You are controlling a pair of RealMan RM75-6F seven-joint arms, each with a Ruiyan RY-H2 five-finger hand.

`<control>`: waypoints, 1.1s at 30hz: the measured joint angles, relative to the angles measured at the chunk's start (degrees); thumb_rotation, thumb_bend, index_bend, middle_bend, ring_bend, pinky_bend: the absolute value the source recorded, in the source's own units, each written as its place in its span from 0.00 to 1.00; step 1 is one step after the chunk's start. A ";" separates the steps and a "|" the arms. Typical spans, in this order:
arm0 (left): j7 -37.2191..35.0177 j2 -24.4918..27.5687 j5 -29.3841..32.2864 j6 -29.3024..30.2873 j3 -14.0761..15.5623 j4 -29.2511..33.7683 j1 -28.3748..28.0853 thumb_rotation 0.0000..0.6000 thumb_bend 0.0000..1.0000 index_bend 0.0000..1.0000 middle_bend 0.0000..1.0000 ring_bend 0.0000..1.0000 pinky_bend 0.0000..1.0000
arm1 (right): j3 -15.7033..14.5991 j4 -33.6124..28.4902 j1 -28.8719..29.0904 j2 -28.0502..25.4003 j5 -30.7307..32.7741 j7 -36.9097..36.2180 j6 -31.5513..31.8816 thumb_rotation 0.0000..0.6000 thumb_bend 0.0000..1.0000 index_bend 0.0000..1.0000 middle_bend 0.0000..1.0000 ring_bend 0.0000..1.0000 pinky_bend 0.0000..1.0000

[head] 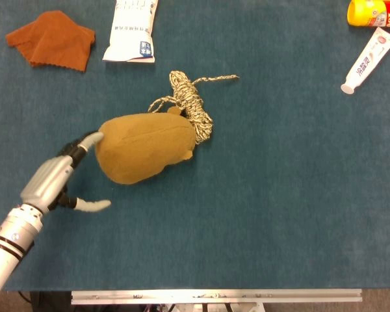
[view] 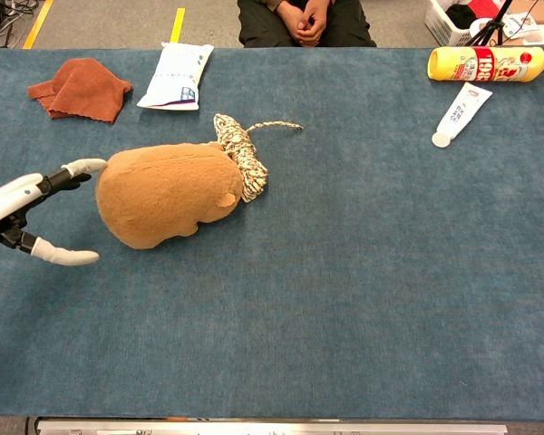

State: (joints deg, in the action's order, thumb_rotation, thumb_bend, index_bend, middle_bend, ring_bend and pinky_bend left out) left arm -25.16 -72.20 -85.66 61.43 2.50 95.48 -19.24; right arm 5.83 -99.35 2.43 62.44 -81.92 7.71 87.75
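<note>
One wide blue-carpeted surface [head: 279,214] fills both views; only the chest view shows the room past its far edge, where a seated person [view: 306,20] keeps clasped hands in the lap beside a grey floor with yellow lines.

Biggest on the surface is a tan plush toy [head: 146,147], left of centre. Its long axis runs from lower left to upper right in the head view, the broad rounded end toward the left robot hand [head: 65,175] and the narrower end against a coil of speckled rope [head: 190,104], which touches it and trails a loose end to the right.

The left robot hand is spread and holds nothing: one fingertip touches the toy's rounded end, while another finger sticks out lower down, clear of the toy.

At the far left lie a rust-coloured cloth [head: 52,39] and, just beside it, a white packet [head: 132,29]. At the far right sit a yellow bottle [view: 486,63], whole with its green cap only in the chest view, and a white tube [head: 369,60] near it.

The head view alone shows the hand's silver wrist.
</note>
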 measured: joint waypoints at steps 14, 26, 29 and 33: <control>-1.62 -0.35 -1.71 0.58 0.12 0.62 -0.52 0.88 0.04 0.00 0.00 0.00 0.00 | -0.11 -0.37 0.23 0.34 -0.12 0.56 -0.58 1.00 0.29 0.16 0.26 0.07 0.14; -0.99 -1.77 -2.41 0.47 0.59 -0.02 -1.55 0.89 0.04 0.00 0.00 0.00 0.00 | 0.03 0.04 -0.24 0.06 0.44 -0.34 -0.23 1.00 0.29 0.16 0.26 0.07 0.14; -1.51 -0.96 -1.72 1.98 -0.58 0.30 -1.42 0.88 0.04 0.00 0.00 0.00 0.00 | 0.02 0.21 -0.27 0.13 0.46 -0.51 -0.31 1.00 0.29 0.16 0.26 0.07 0.14; -1.89 -0.44 -0.82 2.40 -1.17 0.41 -1.39 0.88 0.04 0.00 0.00 0.00 0.00 | 0.01 0.37 -0.27 0.21 0.57 -0.61 -0.44 1.00 0.29 0.16 0.26 0.07 0.14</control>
State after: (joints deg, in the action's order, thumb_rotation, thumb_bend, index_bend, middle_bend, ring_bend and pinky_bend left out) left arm -27.06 -72.64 -86.48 63.83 1.33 95.89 -20.63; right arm 5.83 -98.98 2.16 62.64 -81.35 7.10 87.31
